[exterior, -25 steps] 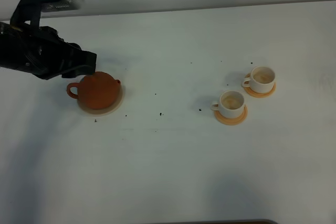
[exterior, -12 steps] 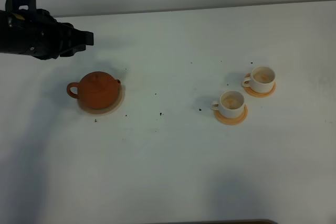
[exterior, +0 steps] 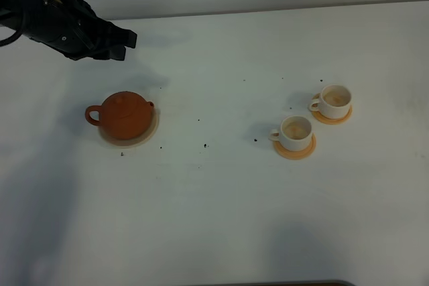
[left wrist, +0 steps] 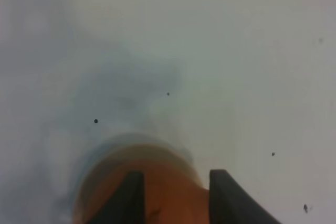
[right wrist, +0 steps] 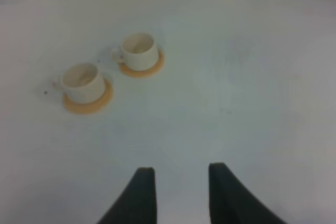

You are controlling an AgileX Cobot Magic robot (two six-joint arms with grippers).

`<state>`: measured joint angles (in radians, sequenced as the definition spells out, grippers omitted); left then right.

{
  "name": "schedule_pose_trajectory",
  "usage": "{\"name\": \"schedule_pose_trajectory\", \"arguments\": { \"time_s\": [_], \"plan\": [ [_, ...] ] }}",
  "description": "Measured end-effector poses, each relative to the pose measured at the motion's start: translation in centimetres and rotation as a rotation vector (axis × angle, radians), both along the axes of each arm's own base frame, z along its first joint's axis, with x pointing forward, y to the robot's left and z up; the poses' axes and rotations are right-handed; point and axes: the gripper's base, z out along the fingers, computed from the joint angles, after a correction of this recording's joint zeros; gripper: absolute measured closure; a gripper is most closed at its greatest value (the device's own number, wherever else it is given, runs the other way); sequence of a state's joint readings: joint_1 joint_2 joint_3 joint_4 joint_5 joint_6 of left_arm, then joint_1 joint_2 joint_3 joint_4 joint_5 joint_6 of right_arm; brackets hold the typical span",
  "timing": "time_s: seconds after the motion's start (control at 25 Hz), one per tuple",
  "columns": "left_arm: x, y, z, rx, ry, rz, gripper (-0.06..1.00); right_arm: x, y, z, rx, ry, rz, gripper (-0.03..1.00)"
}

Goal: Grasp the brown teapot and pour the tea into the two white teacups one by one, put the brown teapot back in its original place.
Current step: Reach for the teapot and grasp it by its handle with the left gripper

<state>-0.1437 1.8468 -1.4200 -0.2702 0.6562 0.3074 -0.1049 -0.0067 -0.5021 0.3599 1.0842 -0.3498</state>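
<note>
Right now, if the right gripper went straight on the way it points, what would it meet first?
Probably the bare table; nothing lies ahead of the right gripper, jaws open. The two white teacups sit off to one side, though depth is unclear.

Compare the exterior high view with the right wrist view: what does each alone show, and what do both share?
Only exterior high: the brown teapot on its cream saucer, and the left gripper, apart from it. Only right wrist: the right gripper, jaws apart and empty. Both: the two white teacups on orange coasters, and the white table.
</note>
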Motion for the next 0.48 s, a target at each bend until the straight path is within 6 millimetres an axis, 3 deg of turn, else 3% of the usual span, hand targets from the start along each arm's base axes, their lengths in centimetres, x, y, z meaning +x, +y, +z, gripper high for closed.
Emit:
{"name": "schedule_pose_trajectory", "arguments": {
  "time_s": [0.24, 0.48],
  "plan": [
    [1.5, -0.7, 0.9, 0.081, 0.05, -0.079, 0.64, 0.0, -0.3, -0.1, -0.031, 0.003, -0.02, 0.73],
    [1.8, -2.7, -0.1, 0.337, 0.145, -0.198, 0.65, 0.0, -0.3, -0.1, -0.032, 0.003, -0.021, 0.73]
  ]
}}
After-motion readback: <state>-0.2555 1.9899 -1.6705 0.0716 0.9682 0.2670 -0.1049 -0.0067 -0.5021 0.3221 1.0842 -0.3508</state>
